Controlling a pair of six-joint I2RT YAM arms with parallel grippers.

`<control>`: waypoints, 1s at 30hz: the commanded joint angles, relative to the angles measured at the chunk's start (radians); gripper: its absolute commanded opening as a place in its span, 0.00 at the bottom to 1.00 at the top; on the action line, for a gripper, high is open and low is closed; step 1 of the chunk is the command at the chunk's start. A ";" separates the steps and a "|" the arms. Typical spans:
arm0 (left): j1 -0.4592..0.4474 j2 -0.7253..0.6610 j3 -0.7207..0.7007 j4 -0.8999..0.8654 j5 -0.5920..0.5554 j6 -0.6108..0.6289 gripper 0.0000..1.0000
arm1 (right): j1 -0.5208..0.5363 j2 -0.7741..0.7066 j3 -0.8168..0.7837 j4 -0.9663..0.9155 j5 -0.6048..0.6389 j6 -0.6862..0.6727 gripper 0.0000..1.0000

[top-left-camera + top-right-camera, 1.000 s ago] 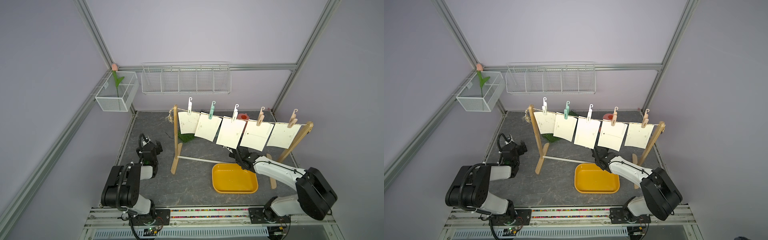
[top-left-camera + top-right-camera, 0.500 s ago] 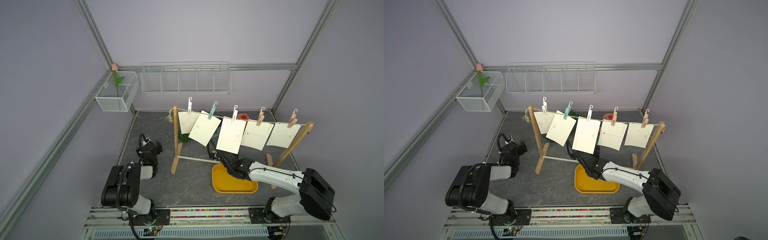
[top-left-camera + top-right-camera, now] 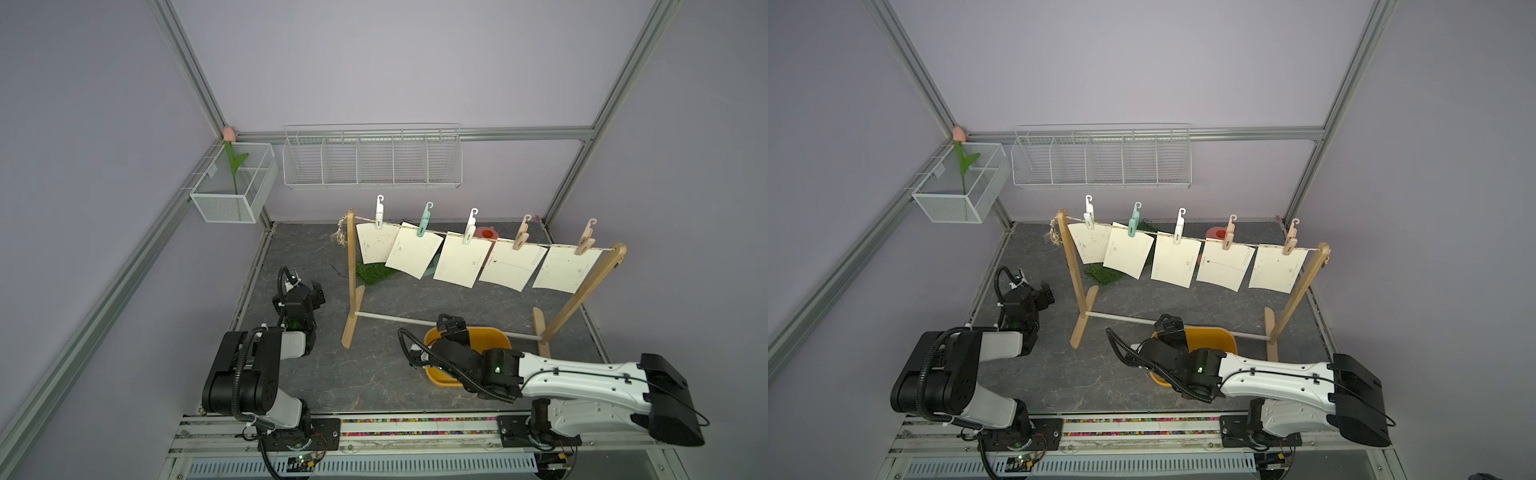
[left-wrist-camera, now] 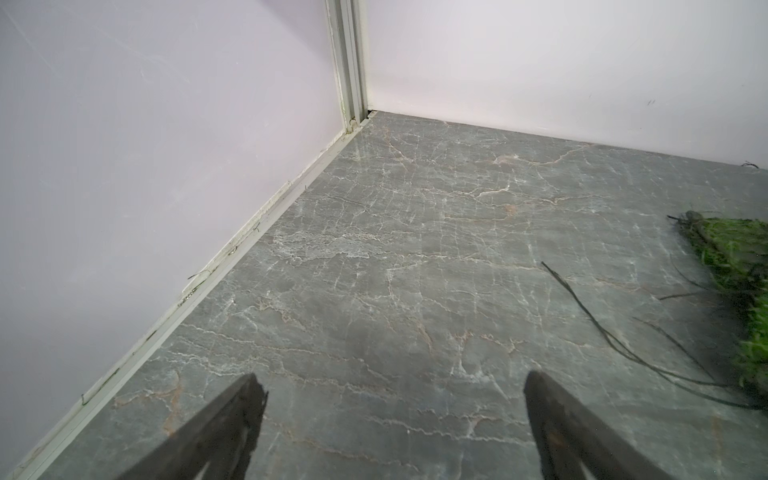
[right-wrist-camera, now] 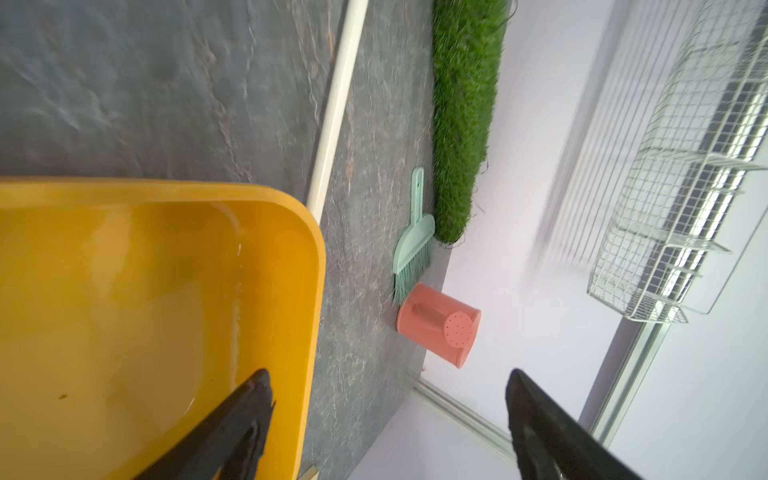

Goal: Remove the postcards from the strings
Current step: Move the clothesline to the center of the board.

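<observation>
change: the right gripper (image 3: 451, 322) now sits low over the yellow tray (image 3: 494, 333), back from the cards' lower edges where it reached a moment ago; the second card (image 3: 411, 255), counted from the left gripper's side, has swung and now hangs skewed under its teal clothespin (image 3: 424, 220).
meaning: all five postcards (image 3: 463, 259) stay pinned to the strings (image 3: 547, 245); by this reading the tug freed nothing and another try is due.
right gripper: jaws spread, nothing between them.
left gripper (image 3: 311, 291): jaws spread wide, empty, parked low and well apart from the rack.
postcards' place: above and beyond the right gripper, well apart from it.
top views only: both show the whole line, its five pins and both arms.
right wrist only: the tray's bare inside beneath one finger (image 5: 249, 399); beyond the gripper lie the white rod (image 5: 332, 112), mint brush (image 5: 411, 249), pink watering can (image 5: 436, 324) and grass strip (image 5: 465, 104); no card or twine.
left wrist only: bare floor (image 4: 415, 249) and wall corner (image 4: 353, 62).
</observation>
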 commanded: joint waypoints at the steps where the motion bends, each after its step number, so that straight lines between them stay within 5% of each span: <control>1: 0.003 -0.015 0.021 0.016 -0.011 -0.013 0.99 | 0.030 -0.091 0.101 -0.111 -0.024 0.067 0.88; 10: 0.003 -0.084 0.006 0.008 -0.080 -0.027 0.99 | 0.008 -0.373 0.365 -0.117 -0.252 0.160 0.89; 15: 0.006 -0.273 0.103 -0.301 -0.125 -0.073 0.99 | -0.033 -0.488 0.410 -0.069 -0.465 0.292 0.89; 21: 0.006 -0.512 0.166 -0.540 -0.204 -0.188 0.99 | -0.037 -0.492 0.435 -0.082 -0.460 0.492 0.89; 26: -0.004 -0.719 0.278 -0.800 0.128 -0.229 0.93 | -0.055 -0.436 0.441 0.004 -0.418 0.531 0.89; 30: -0.064 -0.835 0.274 -0.788 0.532 -0.062 0.92 | -0.073 -0.410 0.518 0.043 -0.350 0.597 0.89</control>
